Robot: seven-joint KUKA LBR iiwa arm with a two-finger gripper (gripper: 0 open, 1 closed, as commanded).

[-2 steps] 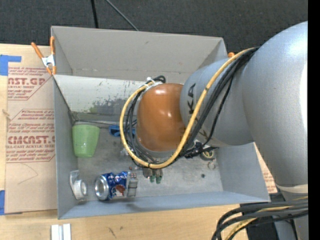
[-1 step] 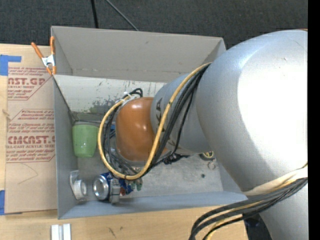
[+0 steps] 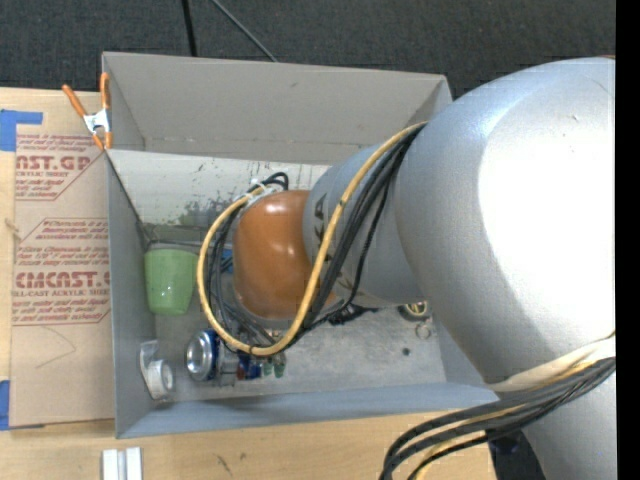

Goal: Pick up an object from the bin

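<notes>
The arm point(image 3: 500, 228) reaches from the right into the bin point(image 3: 125, 258). Its orange cover point(image 3: 268, 258) hides most of the gripper point(image 3: 243, 360), which sits low in the bin's lower left; whether it is released or clenched cannot be told. A blue can point(image 3: 203, 353) lies just left of it. A green cup point(image 3: 168, 280) is above the can, and a clear roll point(image 3: 155, 371) is in the corner.

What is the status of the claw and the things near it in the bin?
Claw down in bin, lower left, beside blue can. Green cup and clear roll close by. Grasp not confirmed.
</notes>
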